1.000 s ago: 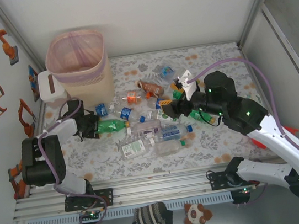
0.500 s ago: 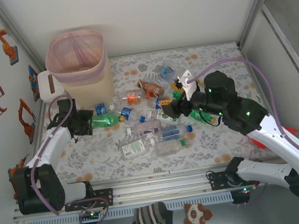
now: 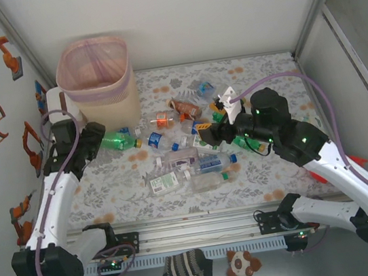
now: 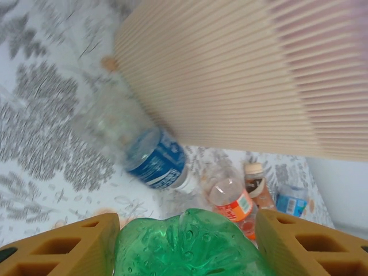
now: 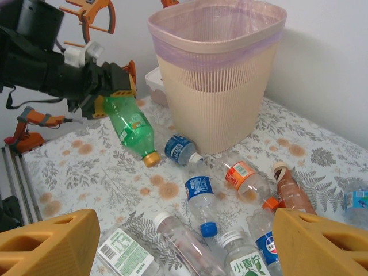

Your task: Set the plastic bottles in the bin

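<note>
We see beige ribbed bin, pink-lined, upright at far-left desk corner. Green bottle just beside it, tilted, orange cap low. We find other bottles lying scattered mid-desk: crushed, mostly clear, blue, white, orange caps.

Ribbed matt plastic bin, translucent pink bag, glossy crinkled green plastic bottle

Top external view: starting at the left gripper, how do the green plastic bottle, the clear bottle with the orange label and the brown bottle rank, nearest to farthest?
1. Green plastic bottle: gripped by the left gripper, at the table's left.
2. Clear bottle with the orange label: to the right, mid-table.
3. Brown bottle: farther right again.
</note>
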Motion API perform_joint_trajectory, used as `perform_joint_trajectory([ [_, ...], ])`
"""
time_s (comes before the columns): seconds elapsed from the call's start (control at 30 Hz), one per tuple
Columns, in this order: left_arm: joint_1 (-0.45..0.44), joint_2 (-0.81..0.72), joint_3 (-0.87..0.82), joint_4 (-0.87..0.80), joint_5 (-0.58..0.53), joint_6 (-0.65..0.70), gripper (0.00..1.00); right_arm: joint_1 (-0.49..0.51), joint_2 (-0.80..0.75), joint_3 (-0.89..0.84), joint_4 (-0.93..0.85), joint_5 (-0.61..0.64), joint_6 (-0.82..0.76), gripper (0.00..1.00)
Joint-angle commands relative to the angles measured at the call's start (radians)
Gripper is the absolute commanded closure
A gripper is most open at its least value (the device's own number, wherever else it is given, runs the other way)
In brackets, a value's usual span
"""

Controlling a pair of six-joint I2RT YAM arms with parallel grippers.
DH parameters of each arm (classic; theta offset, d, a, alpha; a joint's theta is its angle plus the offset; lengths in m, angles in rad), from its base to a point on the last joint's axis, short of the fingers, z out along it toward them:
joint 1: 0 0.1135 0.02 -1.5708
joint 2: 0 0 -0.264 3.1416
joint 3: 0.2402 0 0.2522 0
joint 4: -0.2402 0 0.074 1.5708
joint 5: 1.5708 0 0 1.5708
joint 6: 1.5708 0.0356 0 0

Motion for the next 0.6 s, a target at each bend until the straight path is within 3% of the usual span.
perform_joint_trajectory([
  [0.0,0.005,-0.028,0.068,0.025,0.020,0.212,0.62,0.008,0.000,-0.005,0.031,-0.003,-0.005,0.22],
  [0.17,0.005,-0.025,0.157,0.061,0.090,0.385,0.61,0.008,0.004,0.005,0.031,-0.001,-0.011,0.22],
  [0.3,0.005,0.030,0.276,0.049,0.214,0.531,0.57,0.008,0.010,0.012,0.026,-0.001,-0.011,0.22],
  [0.57,0.005,0.166,0.531,-0.030,0.224,0.694,0.55,0.008,0.021,0.042,0.016,0.000,-0.010,0.22],
])
